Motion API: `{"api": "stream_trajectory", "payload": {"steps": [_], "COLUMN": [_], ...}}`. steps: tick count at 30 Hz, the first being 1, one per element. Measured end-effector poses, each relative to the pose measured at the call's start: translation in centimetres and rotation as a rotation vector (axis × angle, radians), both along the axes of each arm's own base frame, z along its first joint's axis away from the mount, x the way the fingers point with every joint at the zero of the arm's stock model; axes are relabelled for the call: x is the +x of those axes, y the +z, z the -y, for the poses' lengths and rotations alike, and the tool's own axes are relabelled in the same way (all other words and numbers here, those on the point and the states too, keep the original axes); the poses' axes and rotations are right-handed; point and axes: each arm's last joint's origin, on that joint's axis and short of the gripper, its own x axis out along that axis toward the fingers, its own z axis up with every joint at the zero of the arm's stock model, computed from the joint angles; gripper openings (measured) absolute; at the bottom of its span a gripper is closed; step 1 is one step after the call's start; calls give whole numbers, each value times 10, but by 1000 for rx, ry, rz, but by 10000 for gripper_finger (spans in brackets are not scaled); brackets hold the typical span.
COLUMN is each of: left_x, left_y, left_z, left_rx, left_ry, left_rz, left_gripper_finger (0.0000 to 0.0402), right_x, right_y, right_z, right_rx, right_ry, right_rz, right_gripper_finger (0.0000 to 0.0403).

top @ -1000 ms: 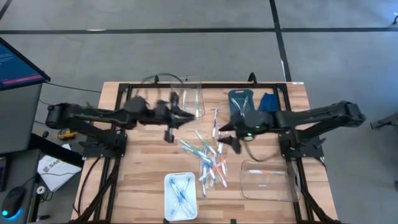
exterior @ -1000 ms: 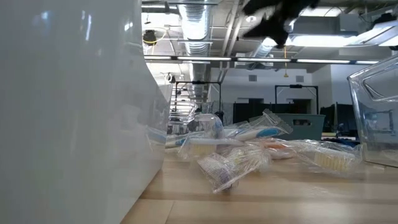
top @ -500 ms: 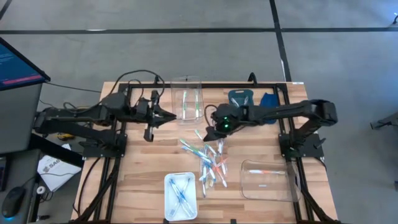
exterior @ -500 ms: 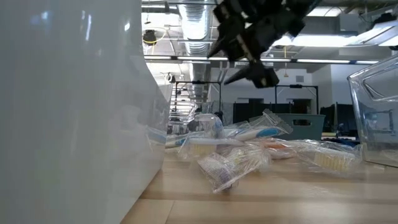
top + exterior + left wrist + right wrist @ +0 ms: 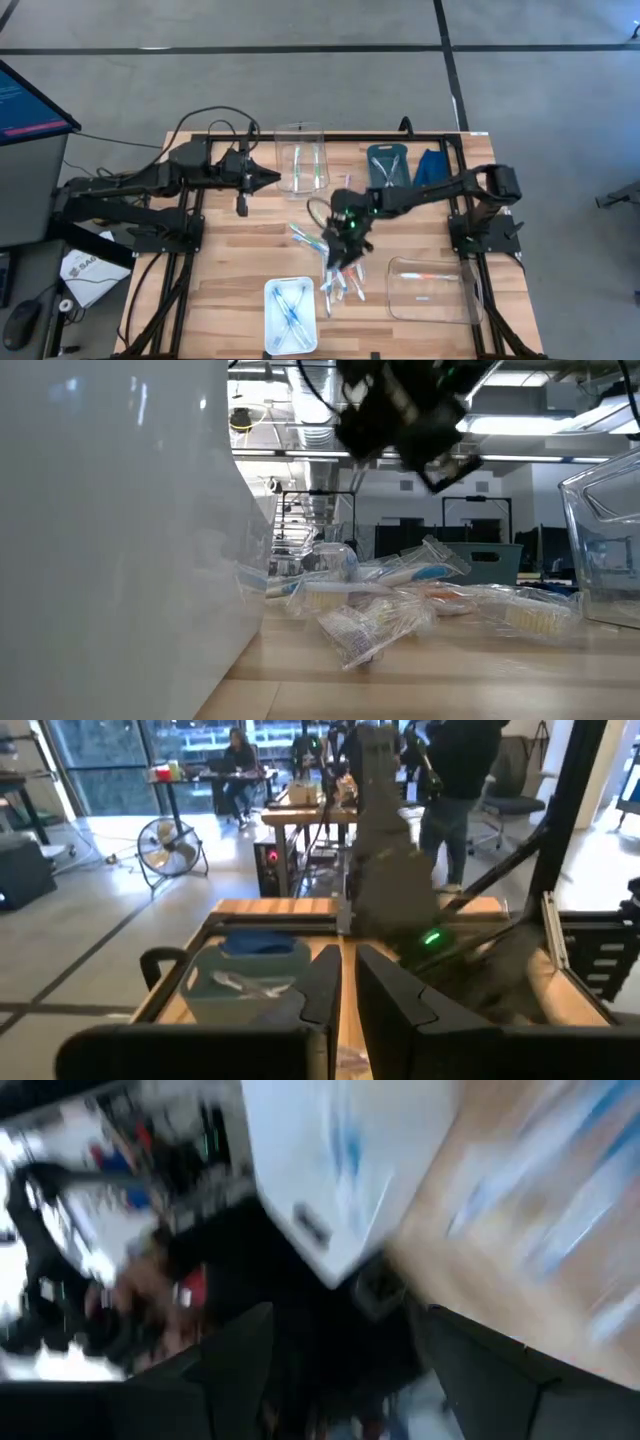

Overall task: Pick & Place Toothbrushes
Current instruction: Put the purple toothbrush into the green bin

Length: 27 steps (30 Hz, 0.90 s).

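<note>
The wooden table [image 5: 230, 270] takes up most of the top-down shot, with black rails round its edge. Both dark arms reach in from the sides. The right gripper [image 5: 347, 243] hangs over the middle, right above the heap, fingers spread wide with nothing in them; from table level it shows as a dark shape up high [image 5: 410, 410]. The left gripper [image 5: 268, 179] sits off to the left, just beside the clear bin at the far edge [image 5: 302, 150], its fingers pinched nearly together on nothing that shows.

Next down in size: a clear bin [image 5: 430, 290] near the right front corner with a stick or two inside, and a white tray [image 5: 291, 305] at the front holding a few blue-ish ones. The far clear bin has a couple of green ones.

The toothbrushes [image 5: 335, 262] themselves are a loose scattered heap mid-table: thin whitish translucent sticks with green, blue and orange-pink bits, crossing over each other. Down low they look wrapped in crinkly clear plastic [image 5: 400, 605].
</note>
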Motion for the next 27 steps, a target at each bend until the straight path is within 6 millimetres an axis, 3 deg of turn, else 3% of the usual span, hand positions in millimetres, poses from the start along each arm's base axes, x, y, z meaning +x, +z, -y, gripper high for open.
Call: {"api": "stream_trajectory", "payload": {"steps": [5,10,14,19,27], "left_x": [-3,-4,-4,-4,-4], "left_y": [1,0,0,-1,-2], "left_z": [1,1,1,1,1], "left_rx": [-1,-3,-8,-13,-5], "left_ry": [-2,-2,-2,-1,-2], "left_rz": [-5,-13,-18,-28,-31], "left_gripper_finger": [27,26,25,25,25], "right_x": [-4,-10,-15,-20,-21], "right_y": [17,20,9,-2,-1], "right_z": [-29,-35,-17,22,79], "right_rx": [73,47,-127,-315,-331], "right_ry": [37,-101,-235,-336,-478], "right_rz": [-55,-241,-310,-357,-335], "right_gripper_finger": [255,255,255,255,255]}}
